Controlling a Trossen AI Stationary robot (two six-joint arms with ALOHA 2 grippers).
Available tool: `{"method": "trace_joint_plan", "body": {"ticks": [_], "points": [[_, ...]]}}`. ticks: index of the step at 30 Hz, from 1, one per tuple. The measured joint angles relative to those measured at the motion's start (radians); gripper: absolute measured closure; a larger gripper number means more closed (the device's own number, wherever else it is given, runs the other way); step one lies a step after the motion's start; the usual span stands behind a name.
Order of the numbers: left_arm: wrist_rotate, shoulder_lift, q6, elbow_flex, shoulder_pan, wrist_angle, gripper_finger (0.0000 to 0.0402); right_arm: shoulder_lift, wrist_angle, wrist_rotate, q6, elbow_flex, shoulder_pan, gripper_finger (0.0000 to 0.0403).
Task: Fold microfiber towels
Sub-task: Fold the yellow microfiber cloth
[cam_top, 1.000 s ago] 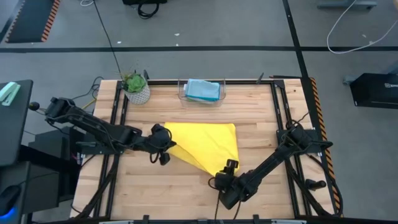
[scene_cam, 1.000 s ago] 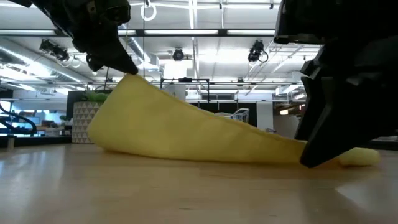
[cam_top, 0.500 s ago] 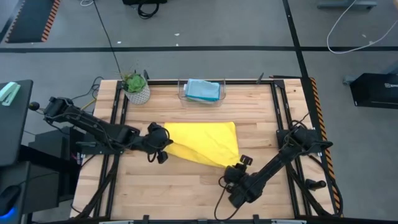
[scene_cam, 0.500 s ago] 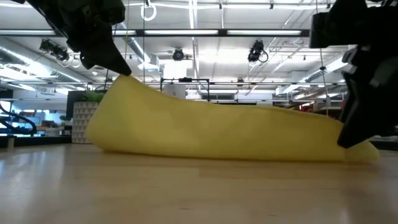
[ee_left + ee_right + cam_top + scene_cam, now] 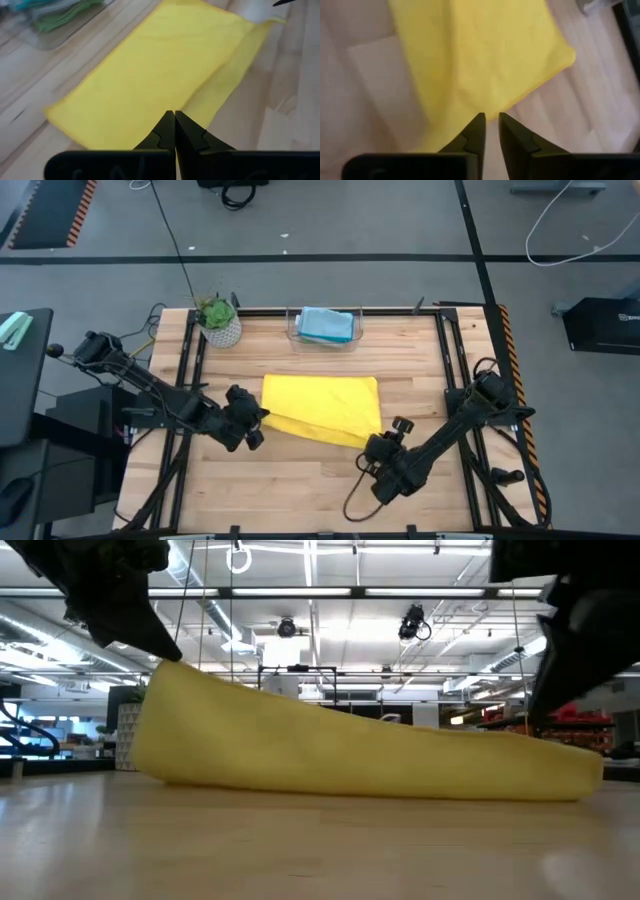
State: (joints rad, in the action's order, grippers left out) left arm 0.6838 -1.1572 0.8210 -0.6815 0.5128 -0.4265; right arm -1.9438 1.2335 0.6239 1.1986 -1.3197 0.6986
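High view: right gripper (image 5: pixel 397 429) at near right, fingers parted narrowly, tips at yellow towel's (image 5: pixel 322 406) near-right corner, grip unclear. Left gripper (image 5: pixel 256 423) pinched shut on towel's near-left corner, lifted off wooden table (image 5: pixel 300 480). Farther back, blue towel (image 5: pixel 325 324) inside clear bin (image 5: pixel 294 337); potted plant (image 5: pixel 218 320) far left.

The yellow towel (image 5: pixel 322 406) lies folded in the middle of the surface, one corner lifted. A blue towel (image 5: pixel 325 324) sits behind it.

Yellow towel (image 5: pixel 322 408) now folded over.
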Motion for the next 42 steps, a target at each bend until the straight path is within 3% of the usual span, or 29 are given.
{"method": "trace_joint_plan", "body": {"ticks": [5,8,13,16,21,25,29,35,42], "points": [[0.038,0.0,0.104,0.0,0.044,-0.072,0.0396,0.054,-0.016,0.007,-0.111,0.004,-0.037,0.039],[0.051,0.0,0.141,0.0,0.066,-0.101,0.0398,0.157,-0.172,-0.07,-0.164,0.079,-0.051,0.0395],[0.057,0.0,0.144,0.0,0.085,-0.105,0.0396,0.386,-0.723,-0.139,-0.258,0.401,-0.008,0.0352],[0.06,0.0,0.141,0.0,0.087,-0.109,0.0398,0.415,-0.881,-0.139,-0.285,0.502,0.046,0.0306],[0.083,-0.002,0.2,0.0,0.083,-0.148,0.0397,0.294,-0.852,-0.138,-0.279,0.454,0.084,0.0241],[0.109,-0.035,0.316,0.002,0.041,-0.213,0.0398,0.183,-0.749,-0.087,-0.182,0.359,0.056,0.02],[0.081,-0.077,0.314,0.002,-0.005,-0.218,0.0397,0.079,-0.682,-0.044,-0.191,0.27,0.049,0.0171],[0.075,-0.1,0.247,0.002,-0.048,-0.217,0.0397,-0.04,-0.622,0.034,-0.359,0.167,0.063,0.0163],[0.073,-0.1,0.194,0.002,-0.079,-0.218,0.0398,-0.082,-0.518,0.176,-0.405,0.137,0.066,0.0177]]}}
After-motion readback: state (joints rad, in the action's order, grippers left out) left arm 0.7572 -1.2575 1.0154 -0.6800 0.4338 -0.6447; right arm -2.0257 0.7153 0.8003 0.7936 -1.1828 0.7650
